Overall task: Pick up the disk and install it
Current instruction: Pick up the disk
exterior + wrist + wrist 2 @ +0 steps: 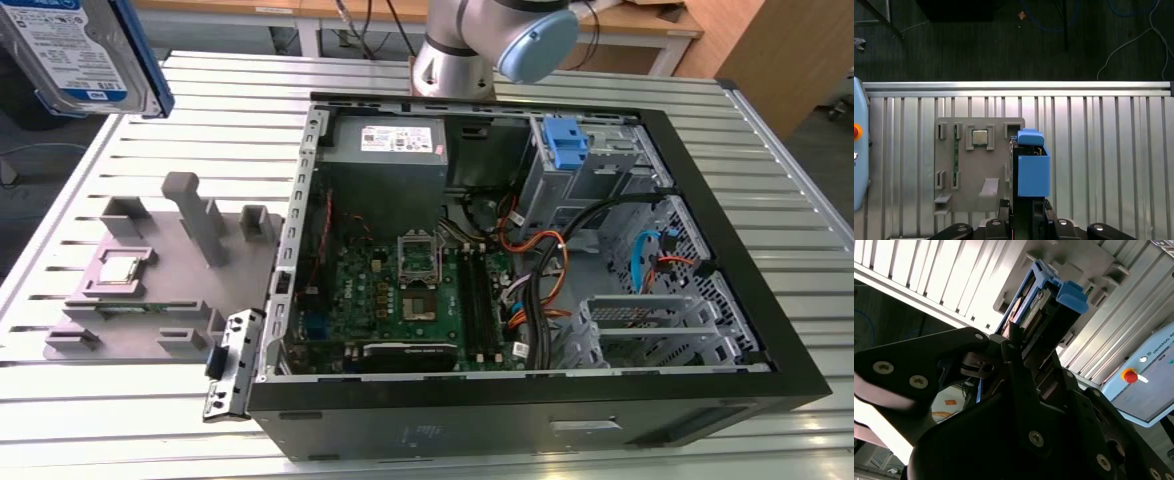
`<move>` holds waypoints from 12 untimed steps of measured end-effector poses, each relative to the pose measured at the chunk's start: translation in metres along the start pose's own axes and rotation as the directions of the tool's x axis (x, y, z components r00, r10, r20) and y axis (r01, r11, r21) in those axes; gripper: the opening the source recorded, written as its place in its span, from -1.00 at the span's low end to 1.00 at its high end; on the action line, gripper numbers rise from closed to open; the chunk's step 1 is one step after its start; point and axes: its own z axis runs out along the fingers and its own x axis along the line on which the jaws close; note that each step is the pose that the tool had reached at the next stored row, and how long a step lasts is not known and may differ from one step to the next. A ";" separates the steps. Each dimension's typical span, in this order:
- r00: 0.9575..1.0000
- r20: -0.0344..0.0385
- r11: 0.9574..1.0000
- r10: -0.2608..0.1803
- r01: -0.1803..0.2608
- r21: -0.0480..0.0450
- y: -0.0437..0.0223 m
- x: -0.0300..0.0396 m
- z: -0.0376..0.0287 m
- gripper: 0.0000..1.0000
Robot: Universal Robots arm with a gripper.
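The disk (pixel 74 50) hangs high at the exterior view's upper left, well apart from the open computer case (pixel 534 420) and clear above the slatted tabletop (pixel 801 230). In the first wrist view it sits over the edge of the grey fixture tray (pixel 979 165), where the tray meets bare slats. The tabletop's far rail lies beyond. The black jaws are clamped on one end of the disk in both wrist views. Its face is silver-grey with a white-and-blue label, framed by a bright blue carrier – the end tab (pixel 1071 292) points away from the jaws.
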 end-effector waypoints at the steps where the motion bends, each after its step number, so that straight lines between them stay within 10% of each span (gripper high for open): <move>1: 1.000 0.000 1.000 0.000 0.000 0.000 -0.0021 -0.0001 -0.0001 -0.31; 12: 1.000 0.000 1.000 0.000 0.000 0.000 -0.0287 -0.0008 -0.0008 -0.31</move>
